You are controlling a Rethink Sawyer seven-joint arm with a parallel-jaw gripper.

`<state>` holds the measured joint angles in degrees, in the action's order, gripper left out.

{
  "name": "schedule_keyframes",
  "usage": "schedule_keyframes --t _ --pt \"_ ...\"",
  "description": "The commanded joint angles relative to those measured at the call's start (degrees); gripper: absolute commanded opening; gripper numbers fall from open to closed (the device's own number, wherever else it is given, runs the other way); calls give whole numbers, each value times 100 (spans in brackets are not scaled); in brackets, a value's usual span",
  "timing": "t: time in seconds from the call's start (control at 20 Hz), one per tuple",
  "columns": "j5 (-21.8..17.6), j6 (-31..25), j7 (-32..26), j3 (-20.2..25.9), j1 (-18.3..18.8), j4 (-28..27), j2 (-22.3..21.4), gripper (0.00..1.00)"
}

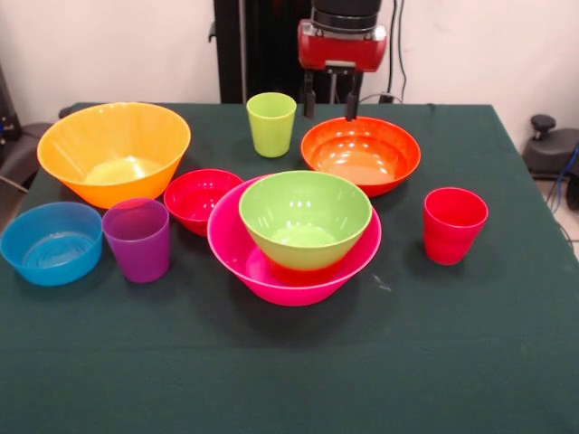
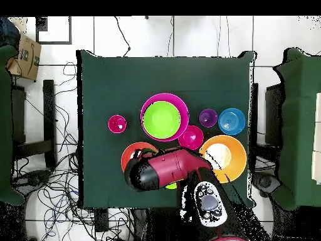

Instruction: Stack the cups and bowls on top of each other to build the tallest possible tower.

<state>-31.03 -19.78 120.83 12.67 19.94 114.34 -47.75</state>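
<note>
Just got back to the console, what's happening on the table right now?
The gripper hangs open and empty above the far rim of the orange-red bowl, holding nothing. The tower so far is the green bowl sitting inside the pink bowl. The lime green cup, purple cup, red cup and the yellow-orange, small red and blue bowls stand loose.

No legible text or labels anywhere.
</note>
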Motion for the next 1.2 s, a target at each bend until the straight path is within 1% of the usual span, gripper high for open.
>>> schedule_keyframes --t 0.05,0.2,0.5,0.6,0.75,0.85,0.95,1.1,1.2 --pt "-133 710 1243 -819 -457 180 695 100" --pt "-86 956 1241 -1053 -619 164 931 100" --pt "257 1284 1235 -1285 -849 274 1116 100" --pt "398 1440 1345 -1415 -996 295 1240 100" --pt "800 1807 1676 -1598 -1187 472 1471 100" --pt "1025 1932 1767 -1667 -1264 603 1498 100" --pt "1168 1993 1746 -1724 -1321 680 1496 100" --pt "1285 2150 1691 -1803 -1390 701 1585 100" --pt "1288 2238 1627 -1813 -1352 645 1691 100"
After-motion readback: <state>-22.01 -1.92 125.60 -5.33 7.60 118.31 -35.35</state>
